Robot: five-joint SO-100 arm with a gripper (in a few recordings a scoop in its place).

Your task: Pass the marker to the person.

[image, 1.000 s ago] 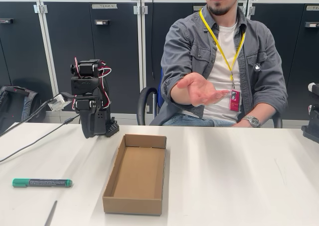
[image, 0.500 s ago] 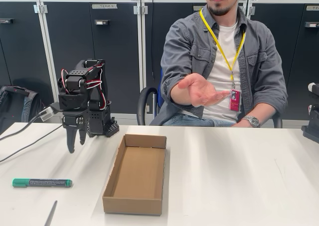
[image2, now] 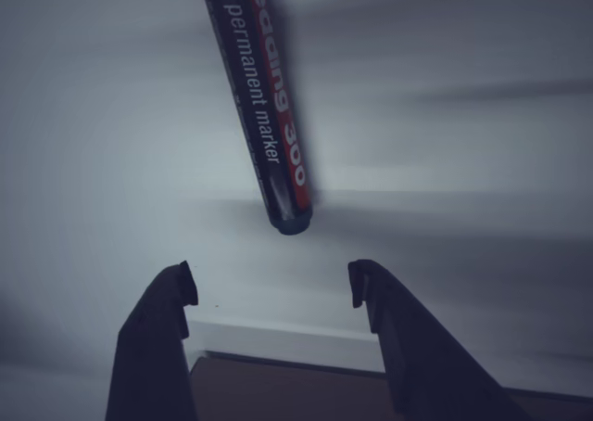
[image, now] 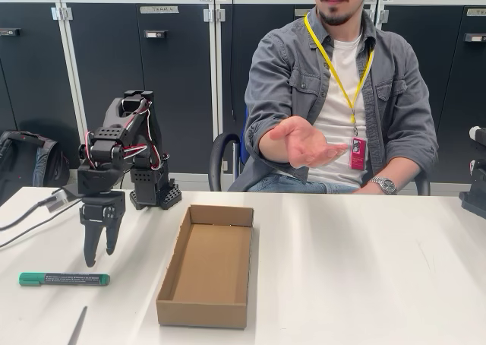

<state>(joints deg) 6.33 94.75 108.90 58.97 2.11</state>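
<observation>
At lower left of the fixed view, the marker point(image: 64, 279) lies flat near the table point(image: 364, 269) edge — the gripper point(image: 100, 257) hangs just above it, jaws parted, empty. The box point(image: 206, 265) sits right. The person point(image: 334, 94) holds an open palm point(image: 304, 141) beyond. In the wrist view, the marker point(image2: 259, 106) runs from the top edge — both fingers point(image2: 157, 338) below, apart.

Your gripper point(image: 100, 255) hangs just above the green marker point(image: 64, 279) on the white table point(image: 357, 276), fingers a little apart. A cardboard box point(image: 206, 265) sits beside it. The person point(image: 338, 94) holds out an open hand point(image: 307, 141).
</observation>
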